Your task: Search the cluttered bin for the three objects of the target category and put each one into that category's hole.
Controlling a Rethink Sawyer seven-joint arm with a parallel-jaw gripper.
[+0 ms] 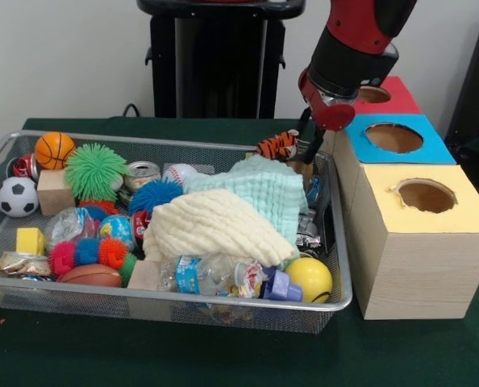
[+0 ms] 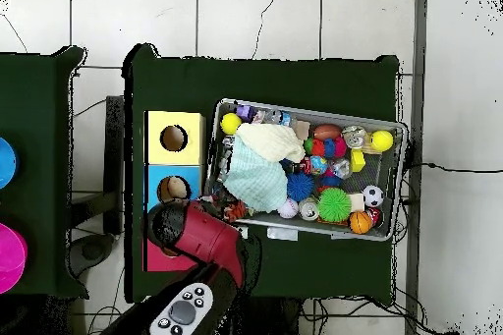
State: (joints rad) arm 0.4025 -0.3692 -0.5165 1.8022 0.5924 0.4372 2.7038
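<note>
1. At the far left of the front view, the bin [image 1: 6,234], a silver wire-mesh basket, stands on the dark green counter [image 1: 223,355]. Its left end holds a soccer ball [image 1: 16,197], an orange basketball [image 1: 55,148] and a wooden block [image 1: 56,192].
2. A little to the right lie a green spiky ball [image 1: 96,170], a metal can [image 1: 142,174], a baseball [image 1: 178,172] and a blue spiky ball [image 1: 152,195].
3. Along the near rim sit a yellow block [image 1: 30,240], a brown toy football [image 1: 89,275], a crumpled plastic bottle [image 1: 203,274] and a yellow ball [image 1: 309,278].
4. Across the middle, a cream cloth [image 1: 215,227] lies partly over a mint-green cloth [image 1: 260,189].
5. At the bin's far right corner, the orange tiger with black stripes [image 1: 277,146] sits raised above the rim, just beside the claw [image 1: 308,147].
6. The claw hangs from the red and black arm [image 1: 354,48] and touches the tiger's right side. Its fingers appear closed on the toy, though the grip itself is partly hidden.
7. To the right of the bin stands a row of wooden boxes: the yellow-topped hole [image 1: 426,195] is nearest and the blue-topped hole [image 1: 393,137] is in the middle.
8. The hole [image 1: 374,94] with the red top is farthest, partly behind the arm.
</note>
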